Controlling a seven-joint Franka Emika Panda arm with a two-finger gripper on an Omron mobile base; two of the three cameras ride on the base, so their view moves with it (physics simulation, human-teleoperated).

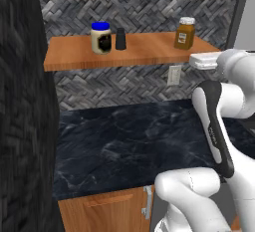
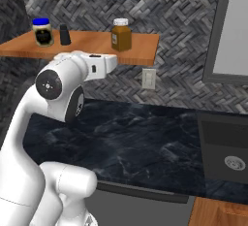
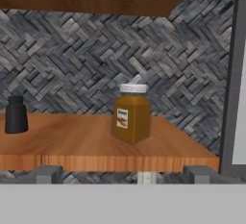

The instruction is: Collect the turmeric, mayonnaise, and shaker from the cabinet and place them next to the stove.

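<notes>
So the arm is folded up pretty tight here, elbow bent, with the forearm reaching forward and level so the hand sits just in front of the cabinet [image 1: 124,52] board's front edge, around shelf height. In the hand view the claw [image 3: 123,174] is spread wide, its two grey tips poking up at the bottom far apart, with nothing between them, so it's got hold of nothing. It's looking straight at the turmeric [image 3: 132,114], which stands upright on the shelf near the right end, a bit back from the front edge, roughly centred between the tips but clearly still apart from them. The shaker [image 3: 16,115] sits off at the far left of that view, well apart from the jar. The left base view gives you the whole shelf: the mayonnaise [image 1: 101,38] and the shaker just beside each other toward the left, turmeric alone over on the right, and the black marble desk [image 1: 124,141] below it with a wall outlet [image 1: 174,75] under the shelf. From the right base view the forearm crosses in front of the shelf board under the mayo and shaker, and you also get a dark sink set into the desk at the right that the left view doesn't catch. All three items are still on the shelf.
</notes>
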